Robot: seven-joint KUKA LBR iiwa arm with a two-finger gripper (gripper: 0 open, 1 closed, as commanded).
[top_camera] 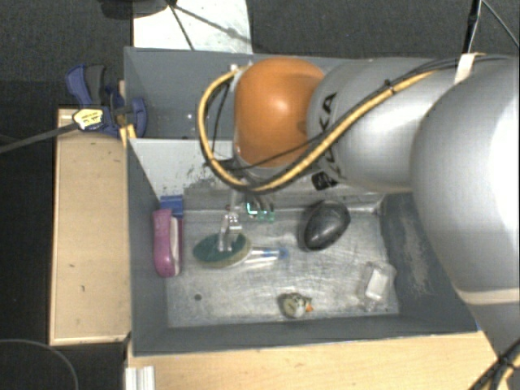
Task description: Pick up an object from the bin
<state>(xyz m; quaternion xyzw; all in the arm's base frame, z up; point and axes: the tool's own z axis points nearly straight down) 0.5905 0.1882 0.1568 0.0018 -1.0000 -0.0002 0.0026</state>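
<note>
Grey bin (349, 307); gripper (233, 232) over one green disc (211, 253); one black mouse (325, 226), one purple bar (166, 244) nearby; grip unclear.

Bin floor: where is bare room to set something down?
Bare: lower-left floor between purple case and mottled lump; also between dark oval and clear packet. Crowded: centre, with the end effector over the green disc beside a clear tube.

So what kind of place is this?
Probably a robotics lab's bin-picking cell: a grey metal bin of loose oddments, a pink case and dark mouse, with a robot arm reaching in.
</note>
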